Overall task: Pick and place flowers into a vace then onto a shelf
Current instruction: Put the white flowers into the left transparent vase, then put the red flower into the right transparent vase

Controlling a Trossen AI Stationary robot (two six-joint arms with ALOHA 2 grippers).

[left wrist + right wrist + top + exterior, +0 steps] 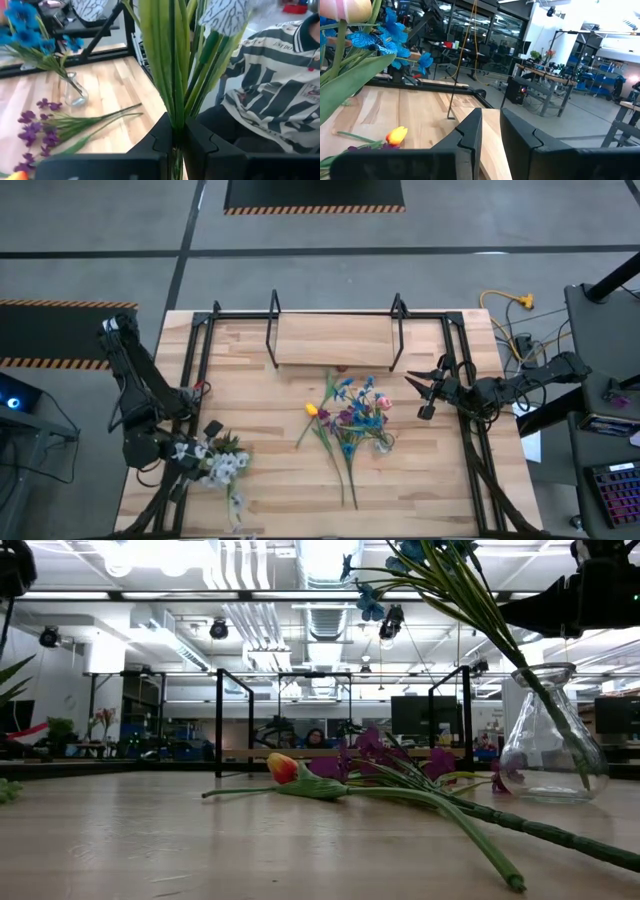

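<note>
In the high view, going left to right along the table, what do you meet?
Left claw shut on a white flower bunch → yellow tulip → purple flowers → glass vase with blue stems → right claw, holding nothing.

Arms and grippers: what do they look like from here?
Both arms are dark, jointed links. The left arm has white flowers in its gripper. The right gripper has two slim dark fingers. In the wrist views the fingers are black, flat-faced, with stepped, notched inner edges.
</note>
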